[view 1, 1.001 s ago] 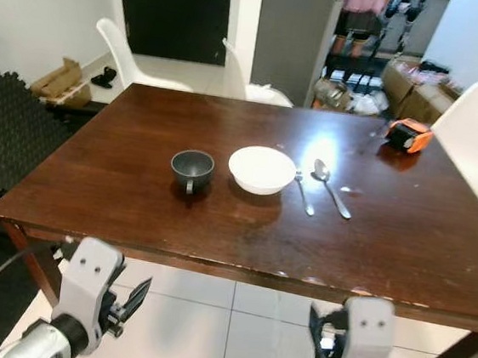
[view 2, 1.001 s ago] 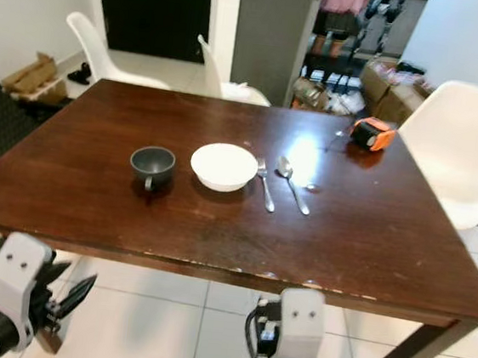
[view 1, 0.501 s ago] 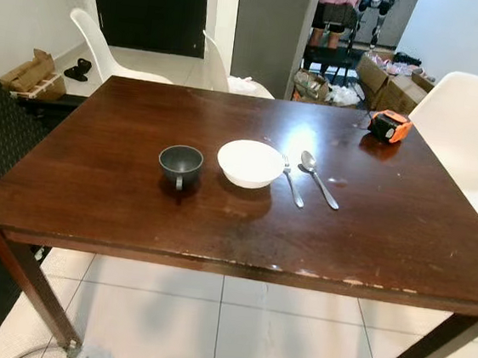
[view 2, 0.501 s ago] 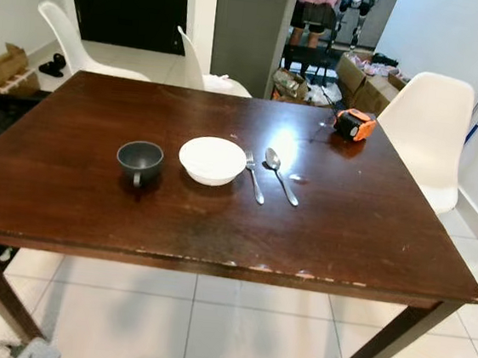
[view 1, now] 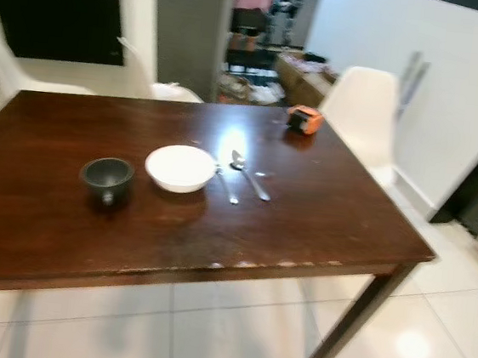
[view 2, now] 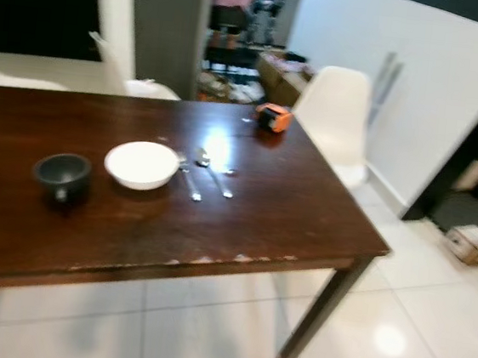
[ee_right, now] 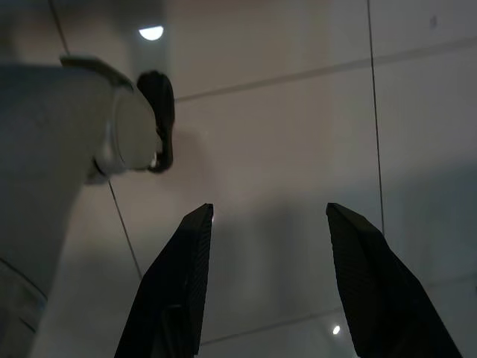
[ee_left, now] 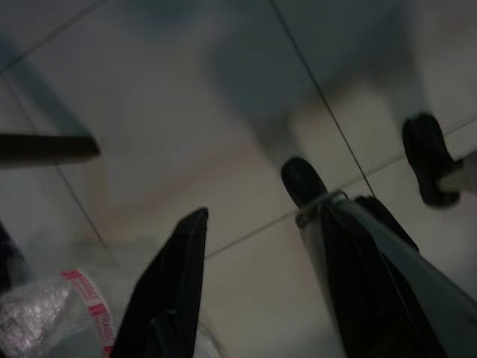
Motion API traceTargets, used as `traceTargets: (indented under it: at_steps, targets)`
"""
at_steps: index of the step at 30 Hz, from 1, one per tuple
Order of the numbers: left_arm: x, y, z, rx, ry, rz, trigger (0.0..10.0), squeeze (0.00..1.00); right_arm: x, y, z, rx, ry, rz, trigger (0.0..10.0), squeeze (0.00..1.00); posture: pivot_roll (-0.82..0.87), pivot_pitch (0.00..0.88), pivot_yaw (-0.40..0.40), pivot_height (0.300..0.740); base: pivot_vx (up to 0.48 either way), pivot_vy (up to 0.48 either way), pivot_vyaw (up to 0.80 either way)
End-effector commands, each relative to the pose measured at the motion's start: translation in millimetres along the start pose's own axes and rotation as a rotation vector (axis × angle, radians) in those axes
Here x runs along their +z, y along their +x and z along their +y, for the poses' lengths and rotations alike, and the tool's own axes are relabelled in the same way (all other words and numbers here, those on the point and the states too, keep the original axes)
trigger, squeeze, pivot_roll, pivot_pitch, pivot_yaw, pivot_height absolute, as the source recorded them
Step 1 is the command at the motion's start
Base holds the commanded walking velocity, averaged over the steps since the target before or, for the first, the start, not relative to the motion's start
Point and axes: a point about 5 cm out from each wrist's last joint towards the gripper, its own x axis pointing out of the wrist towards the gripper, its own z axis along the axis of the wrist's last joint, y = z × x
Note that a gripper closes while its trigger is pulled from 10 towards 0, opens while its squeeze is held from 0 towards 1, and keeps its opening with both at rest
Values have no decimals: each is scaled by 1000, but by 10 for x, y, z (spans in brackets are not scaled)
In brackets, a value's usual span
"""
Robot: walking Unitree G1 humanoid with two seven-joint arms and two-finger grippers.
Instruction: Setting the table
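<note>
A dark wooden table (view 1: pixel 320 222) carries a dark grey cup (view 1: pixel 107 175) with a white bowl (view 1: pixel 180 168) to its right. Right of the bowl lie a fork (view 1: pixel 225 184) and a spoon (view 1: pixel 250 174), side by side. My left gripper (ee_left: pixel 261 212) hangs over the floor tiles, open and holding nothing. My right gripper (ee_right: pixel 270 210) also hangs low over the tiles, open, with nothing between its fingers.
An orange tape measure (view 1: pixel 303 118) sits at the table's far right. A white chair (view 1: pixel 361 115) stands at the right end, with another chair (view 1: pixel 160 72) behind the table. Boxes and clutter (view 1: pixel 294 65) lie beyond. A plastic bag (ee_left: pixel 67 309) lies on the floor.
The camera has swung to the right, so the table now sits left in the picture. Both arms have dropped out of the head views. The tableware has not moved.
</note>
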Motion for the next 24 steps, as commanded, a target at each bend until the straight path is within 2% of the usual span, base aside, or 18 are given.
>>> traceTargets:
  at_steps: [1,24]
  targets:
    - [-156,-25,-16,2,12,44,10000,0,-83,-15,2,5,-18,19,10000,0,7,151,41,740,0,0,-750]
    - [-313,-24,11,12,47,75,10000,0,-36,28,-8,18,-41,7,10000,0,9,133,36,740,0,0,-748]
